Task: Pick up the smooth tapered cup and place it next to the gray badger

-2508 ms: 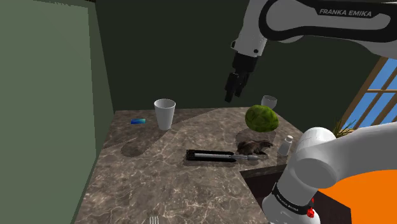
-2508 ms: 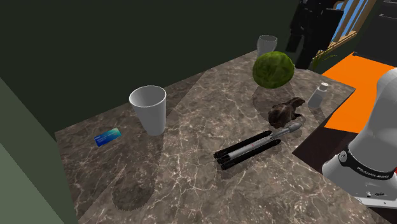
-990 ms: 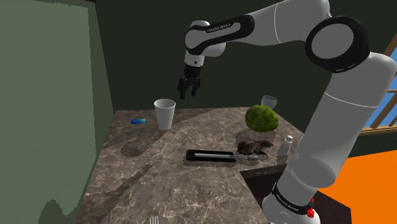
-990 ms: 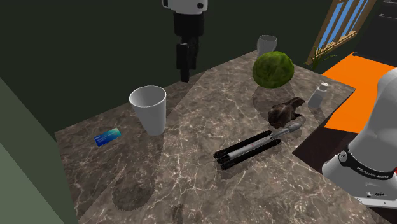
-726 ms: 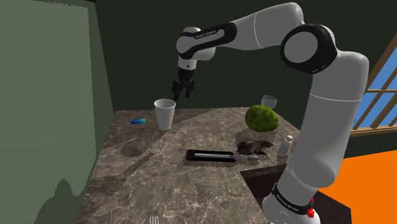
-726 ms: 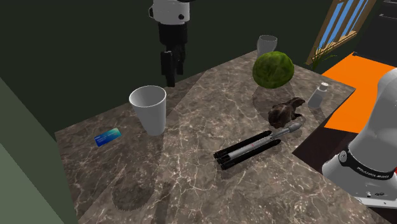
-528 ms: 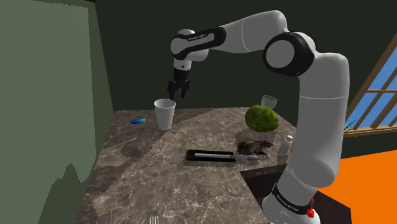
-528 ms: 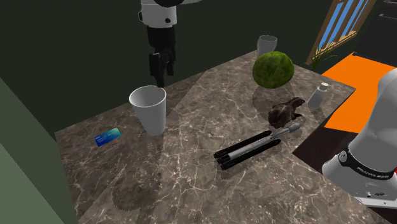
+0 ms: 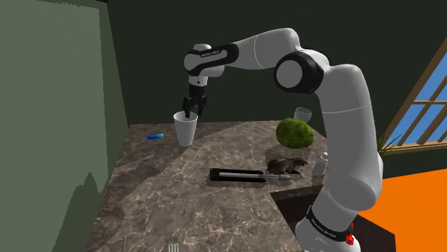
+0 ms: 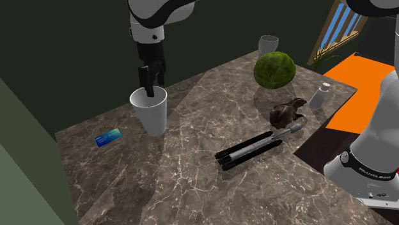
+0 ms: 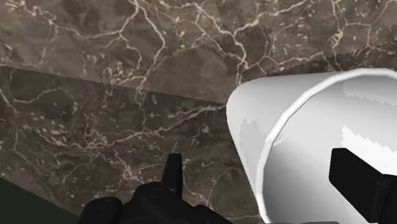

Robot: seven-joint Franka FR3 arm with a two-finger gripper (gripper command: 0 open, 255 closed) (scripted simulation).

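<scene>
Near right on the marble counter (image 9: 179, 193), the dark badger figure (image 9: 286, 166) lies by a black rod tool (image 9: 238, 175). Far left, the white tapered cup (image 9: 185, 130) stands upright. The gripper (image 10: 149, 89), jaws apart, straddles its rim wall. Best to seat deeper, close gently and lift vertically.

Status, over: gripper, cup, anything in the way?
Gripper open, astride the rim of the cup. Cup upright on the counter, not gripped. Black tool lies beside the badger.
</scene>
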